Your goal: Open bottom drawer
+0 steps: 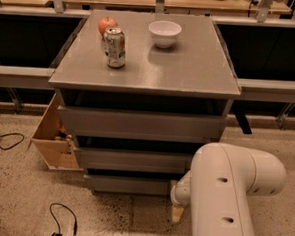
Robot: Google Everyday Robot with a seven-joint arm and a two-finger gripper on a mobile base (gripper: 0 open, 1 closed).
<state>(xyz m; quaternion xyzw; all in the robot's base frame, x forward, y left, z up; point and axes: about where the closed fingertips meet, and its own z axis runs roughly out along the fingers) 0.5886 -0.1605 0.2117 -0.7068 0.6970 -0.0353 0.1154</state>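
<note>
Progress: bottom drawer (128, 184) of grey cabinet (142, 124) looks shut, no tray showing. Pull not yet done; whole opening left.
My hand (177, 211): low, just beside right end of drawer front, mostly hidden behind own arm (228, 195). Contact with front: cannot tell. Released or clenched: released. Nothing seen held.

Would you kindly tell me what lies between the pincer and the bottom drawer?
Nothing: in the camera view the pincer hangs low, right beside the right end of the bottom drawer, with no object between them.
</note>
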